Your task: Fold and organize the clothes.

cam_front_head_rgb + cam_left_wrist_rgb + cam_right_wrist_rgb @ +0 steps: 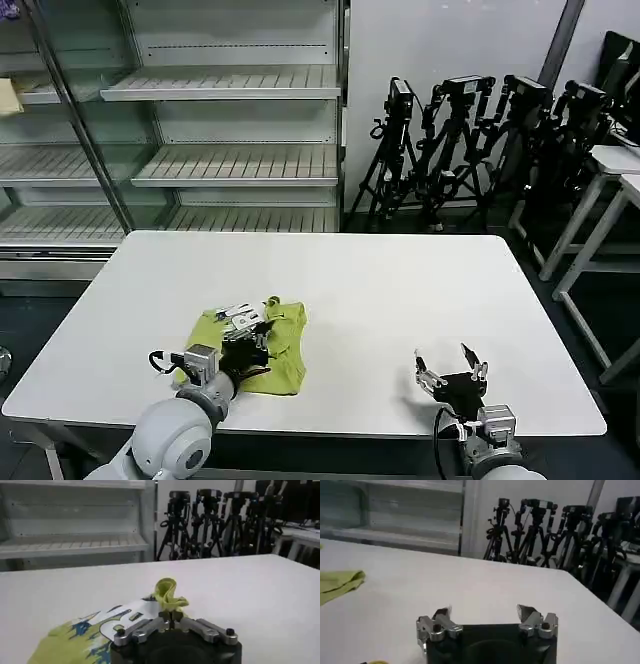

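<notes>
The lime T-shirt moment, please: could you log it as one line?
left gripper: shut on T-shirt, pinching a fold | T-shirt: bunched on white table | right gripper: open, over table, apart from shirt

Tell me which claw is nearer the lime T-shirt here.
Left. The left claw is over the lime T-shirt, shut on a bunched bit of its fabric. The right claw hovers open over bare table, well off to the shirt's right.
</notes>
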